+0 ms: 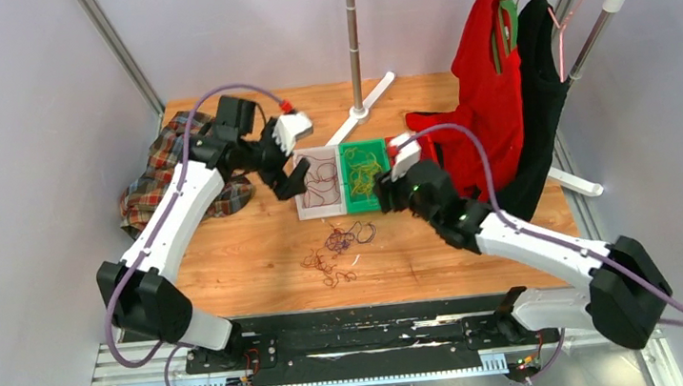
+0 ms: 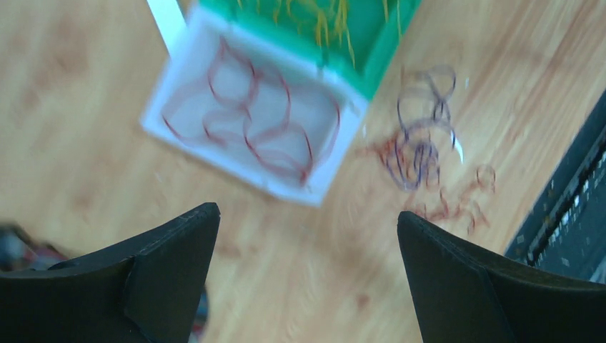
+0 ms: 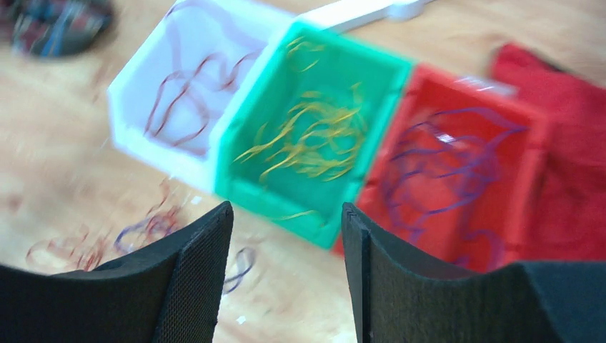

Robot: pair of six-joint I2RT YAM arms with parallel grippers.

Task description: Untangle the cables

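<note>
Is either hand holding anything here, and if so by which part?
Nothing is held. The left hand and the right hand are both open and empty.

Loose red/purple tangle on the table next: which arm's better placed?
Probably left: the left gripper is open wide, the tangle clear ahead of it; the right gripper faces the green bin.

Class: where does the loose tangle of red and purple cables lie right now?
Top view: the tangle lies on the table, centrally, just below the white bin and green bin in the picture.
</note>
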